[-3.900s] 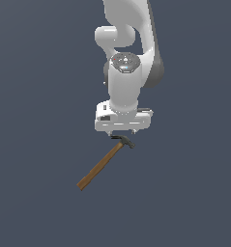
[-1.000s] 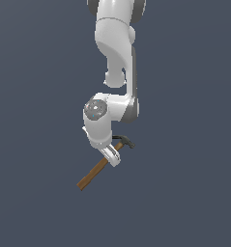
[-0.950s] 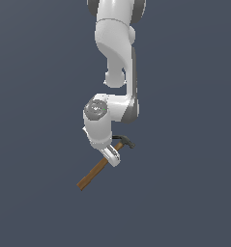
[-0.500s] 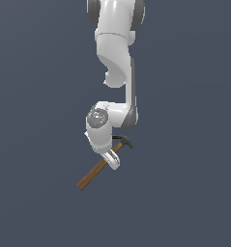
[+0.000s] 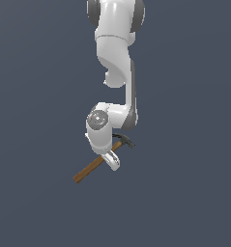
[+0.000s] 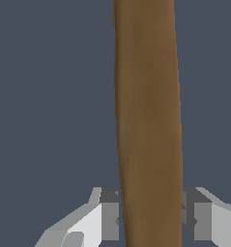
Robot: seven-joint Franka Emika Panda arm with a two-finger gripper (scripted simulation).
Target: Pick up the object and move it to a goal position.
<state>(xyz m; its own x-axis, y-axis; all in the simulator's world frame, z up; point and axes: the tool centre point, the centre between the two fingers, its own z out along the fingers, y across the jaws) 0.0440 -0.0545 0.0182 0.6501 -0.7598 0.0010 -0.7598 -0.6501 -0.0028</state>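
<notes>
Closest in the wrist view, the tool (image 6: 151,217) is closed on the hammer (image 6: 147,120): two grey fingers (image 6: 108,219) sit at the lower edge of the frame, one on each side of the brown wooden handle, both touching it. The handle fills the centre of that frame as a broad vertical band running to the top edge; the head is outside that view. Behind it is only flat dark grey-blue background.

Exterior view: the tool (image 5: 112,159) sits just below frame centre, clamped on the handle near the head end. The hammer (image 5: 95,166) lies on a diagonal, the free end of the handle pointing to the lower left of the frame and the dark grey metal head (image 5: 124,140) at the upper right, just beside the wrist. Most of the handle length projects clear of the tool towards the lower left.

Farther up, the white arm (image 5: 114,58) rises from the wrist joint through a bent link to the top edge of the frame, centre.

Cannot tell from either view whether the hammer rests on a surface or is lifted clear; the background is uniform, no shadow visible.
</notes>
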